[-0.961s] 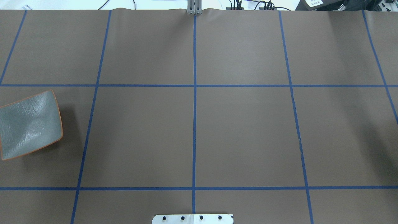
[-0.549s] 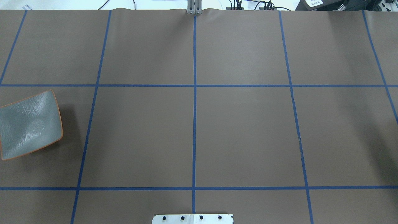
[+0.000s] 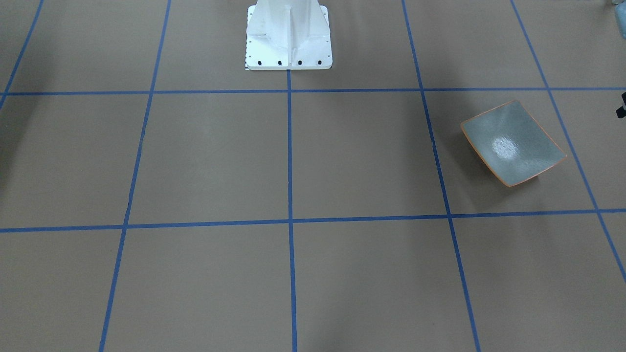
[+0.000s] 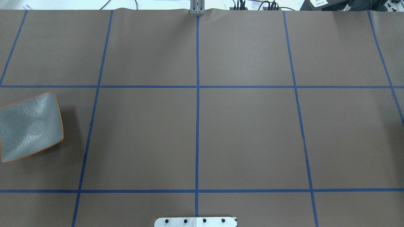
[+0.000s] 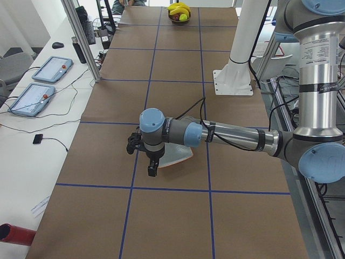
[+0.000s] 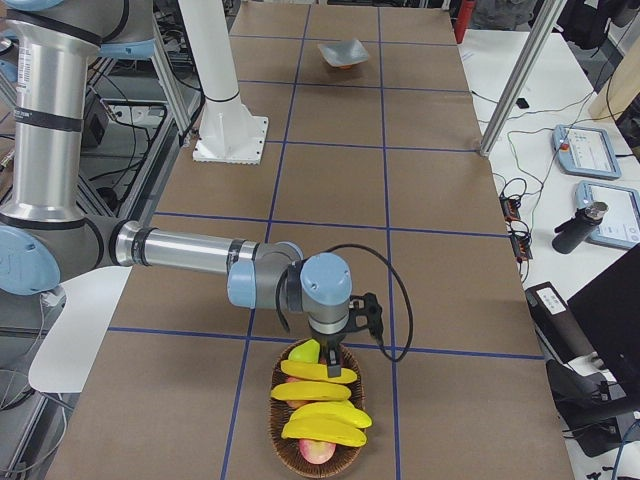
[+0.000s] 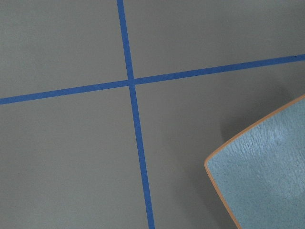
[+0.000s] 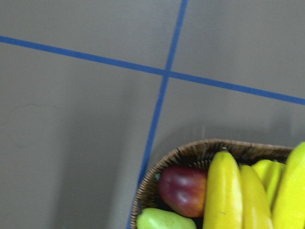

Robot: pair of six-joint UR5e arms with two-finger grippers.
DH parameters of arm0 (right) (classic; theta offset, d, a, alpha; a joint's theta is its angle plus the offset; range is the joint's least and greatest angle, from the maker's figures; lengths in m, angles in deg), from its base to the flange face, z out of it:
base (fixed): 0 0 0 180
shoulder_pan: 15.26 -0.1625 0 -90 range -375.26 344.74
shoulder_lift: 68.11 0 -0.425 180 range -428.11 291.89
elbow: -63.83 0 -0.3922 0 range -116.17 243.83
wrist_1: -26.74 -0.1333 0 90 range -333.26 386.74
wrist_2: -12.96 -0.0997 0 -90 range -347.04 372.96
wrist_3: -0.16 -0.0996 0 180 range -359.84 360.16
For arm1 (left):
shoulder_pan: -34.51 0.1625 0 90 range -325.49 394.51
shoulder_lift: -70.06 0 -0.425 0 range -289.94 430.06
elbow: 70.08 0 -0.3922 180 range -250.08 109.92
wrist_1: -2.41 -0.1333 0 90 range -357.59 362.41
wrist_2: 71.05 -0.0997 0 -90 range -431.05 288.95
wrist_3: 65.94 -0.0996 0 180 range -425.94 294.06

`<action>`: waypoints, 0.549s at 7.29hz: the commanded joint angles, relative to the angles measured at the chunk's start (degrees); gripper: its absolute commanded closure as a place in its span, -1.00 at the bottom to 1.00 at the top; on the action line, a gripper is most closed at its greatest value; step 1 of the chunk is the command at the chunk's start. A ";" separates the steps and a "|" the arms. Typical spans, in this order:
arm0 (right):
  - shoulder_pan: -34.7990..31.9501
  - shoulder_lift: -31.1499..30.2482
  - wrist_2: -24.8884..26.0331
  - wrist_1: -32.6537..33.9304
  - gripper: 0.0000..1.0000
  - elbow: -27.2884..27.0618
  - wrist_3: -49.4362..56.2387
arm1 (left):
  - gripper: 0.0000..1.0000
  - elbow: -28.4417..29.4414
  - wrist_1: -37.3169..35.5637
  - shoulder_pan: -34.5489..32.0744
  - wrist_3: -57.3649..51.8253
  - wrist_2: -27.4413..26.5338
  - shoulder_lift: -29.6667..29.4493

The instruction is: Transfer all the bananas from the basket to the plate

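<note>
Exterior right view: nothing transferred yet. All bananas [image 6: 322,410] lie in the basket [image 6: 282,450] just under the right hand [image 6: 332,368]; the plate [image 3: 513,144], beside the left hand [image 5: 152,168], holds none. Whether either hand is spread, I cannot tell.

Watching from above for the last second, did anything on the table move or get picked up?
Nothing visibly moved, and nothing was taken hold of or let go. The plate lies at the same spot and angle near the left edge of the table, with nothing on it. Only the dim shadow at the right edge has grown fainter.
</note>
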 commanded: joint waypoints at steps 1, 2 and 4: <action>-4.57 4.80 -0.41 0.06 -1.00 12.30 3.80 | -1.00 0.16 0.08 0.00 -0.04 0.00 0.00; -5.79 6.65 -1.38 0.14 -1.00 15.57 2.66 | -1.00 0.07 0.08 0.00 0.05 0.00 0.00; -6.06 6.84 -4.53 0.15 -1.00 17.88 2.56 | -1.00 0.24 0.08 0.00 0.05 0.09 -0.08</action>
